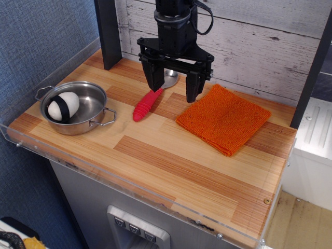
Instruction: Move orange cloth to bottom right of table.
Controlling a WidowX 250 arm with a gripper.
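The orange cloth [224, 119] lies folded flat on the wooden table [171, 171], at the right side toward the back, turned like a diamond. My gripper [174, 92] hangs open and empty over the table's back middle, just left of the cloth's left corner. Its right finger [193, 88] stands close to the cloth's upper left edge; I cannot tell whether it touches. Its left finger [154, 79] is above the red-handled spoon.
A red-handled spoon [148, 105] lies left of the cloth, its steel bowl [171, 79] under my gripper. A steel pot [78, 107] with a white and black ball [63, 106] stands at the left. A clear acrylic rim [119, 179] edges the table. A dark post [108, 33] rises at the back left.
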